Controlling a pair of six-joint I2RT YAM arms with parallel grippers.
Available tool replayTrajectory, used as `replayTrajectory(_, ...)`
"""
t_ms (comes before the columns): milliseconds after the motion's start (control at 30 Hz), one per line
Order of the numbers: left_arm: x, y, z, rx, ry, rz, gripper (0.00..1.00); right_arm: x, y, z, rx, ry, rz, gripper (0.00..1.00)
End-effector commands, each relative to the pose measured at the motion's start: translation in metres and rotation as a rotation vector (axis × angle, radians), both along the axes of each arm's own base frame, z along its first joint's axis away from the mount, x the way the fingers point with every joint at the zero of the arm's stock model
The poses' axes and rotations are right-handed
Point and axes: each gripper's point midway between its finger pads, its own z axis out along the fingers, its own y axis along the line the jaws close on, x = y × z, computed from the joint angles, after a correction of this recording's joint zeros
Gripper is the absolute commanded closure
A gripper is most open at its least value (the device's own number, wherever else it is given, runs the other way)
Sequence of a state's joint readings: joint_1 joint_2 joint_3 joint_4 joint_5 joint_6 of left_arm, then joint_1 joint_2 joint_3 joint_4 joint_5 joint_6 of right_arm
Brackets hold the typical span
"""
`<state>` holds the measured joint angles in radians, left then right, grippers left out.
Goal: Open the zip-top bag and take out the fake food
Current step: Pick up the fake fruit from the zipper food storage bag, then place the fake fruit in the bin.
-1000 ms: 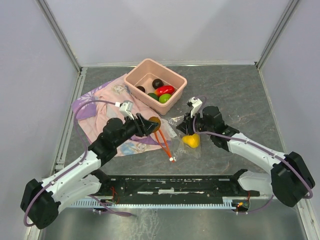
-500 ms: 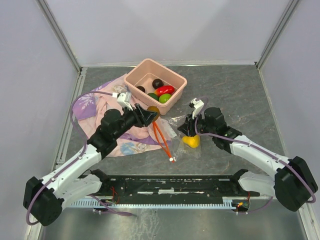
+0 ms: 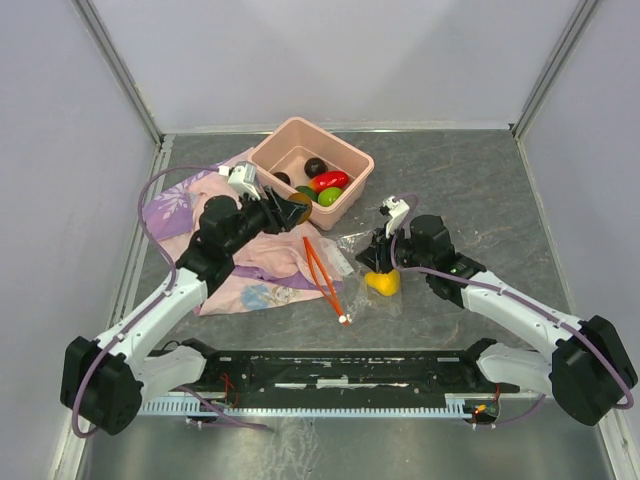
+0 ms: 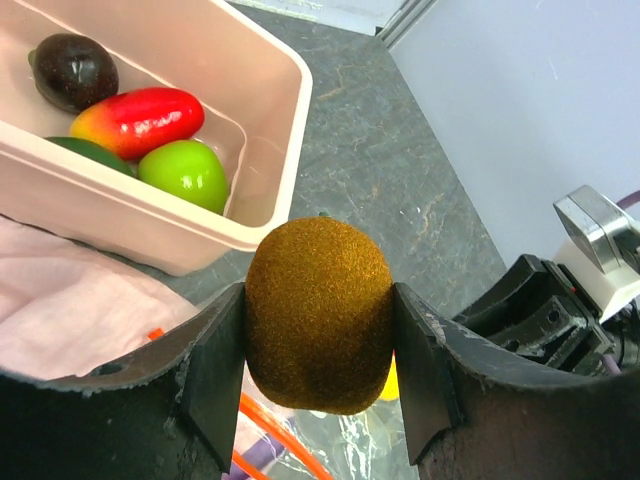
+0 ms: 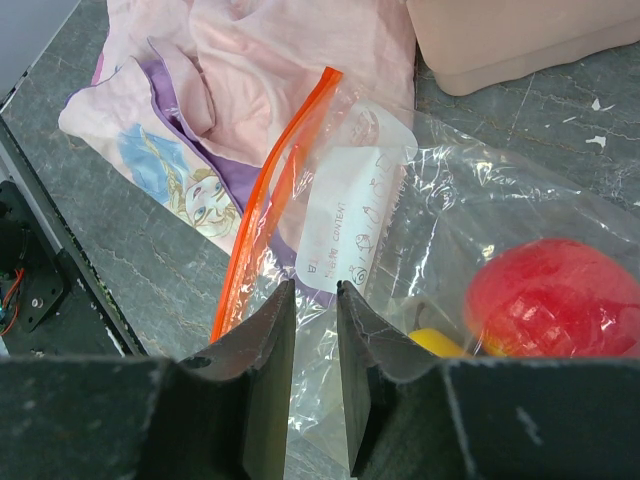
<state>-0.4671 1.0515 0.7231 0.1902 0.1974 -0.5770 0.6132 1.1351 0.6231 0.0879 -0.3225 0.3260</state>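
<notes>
Kiwi, fuzzy brown, sits clamped between both pads of the left gripper, held just beside the near wall of the pink tub. Tub holds a red-yellow piece, two green pieces and two dark pieces. Zip-top bag lies on the table in front of the tub, orange zip strip overlapping the printed cloth. Inside: red fruit, yellow fruit. Right gripper is low over the bag, jaws narrow with a slim gap; whether plastic is pinched, cannot tell.
</notes>
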Motion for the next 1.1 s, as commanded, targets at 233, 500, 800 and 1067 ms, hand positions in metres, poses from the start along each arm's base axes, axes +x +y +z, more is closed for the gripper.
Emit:
replayTrajectory(233,0.040,0.004,0.045,-0.027,-0.108,-0.009,0.83,-0.004,0.001,0.008,0.024,-0.016,0.013,0.68)
replayTrajectory(500,0.068,0.003,0.045,-0.037,-0.090,0.003,0.83,-0.003,0.001,0.009,0.022,-0.019,0.011,0.68)
replayTrajectory(800,0.099,0.001,0.036,-0.040,-0.045,0.012,0.81,-0.002,0.001,0.008,0.017,-0.017,0.011,0.67)
replayTrajectory(1067,0.141,-0.008,0.020,-0.052,0.006,0.047,0.55,-0.002,0.001,0.009,0.020,-0.022,0.012,0.67)
